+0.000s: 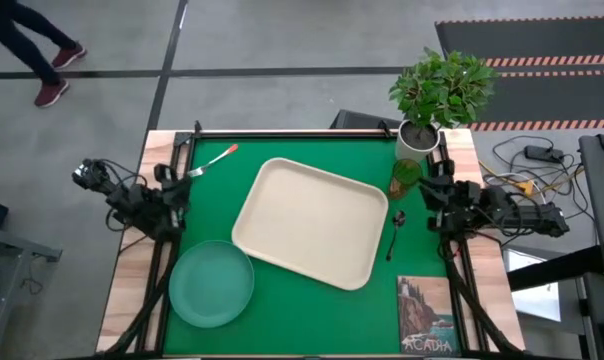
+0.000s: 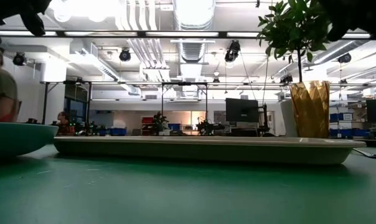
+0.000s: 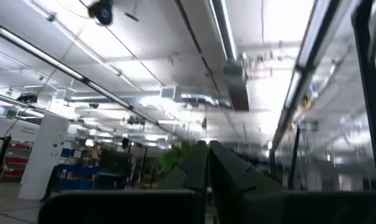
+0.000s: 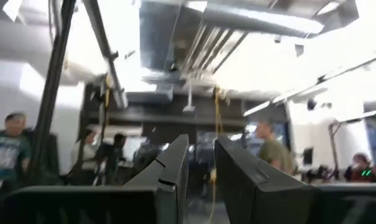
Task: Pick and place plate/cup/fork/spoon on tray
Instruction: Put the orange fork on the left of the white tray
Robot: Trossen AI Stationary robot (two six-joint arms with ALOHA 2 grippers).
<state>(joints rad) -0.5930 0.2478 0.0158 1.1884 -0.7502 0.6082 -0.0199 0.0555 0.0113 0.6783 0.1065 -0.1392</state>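
Plate (image 1: pixel 211 284) near left gripper (image 3: pixel 208 163), fingers together, right gripper (image 4: pixel 200 163) slightly apart, empty

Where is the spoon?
From above, the spoon lies on the green mat at the tray's right edge, just below the cup.

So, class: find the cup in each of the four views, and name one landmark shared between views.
High view: the cup is by the tray's far right corner, below the potted plant.
Low view: the cup stands at right, behind the tray.
Left wrist view: not in it.
Right wrist view: not in it.
Shared landmark: the potted plant.
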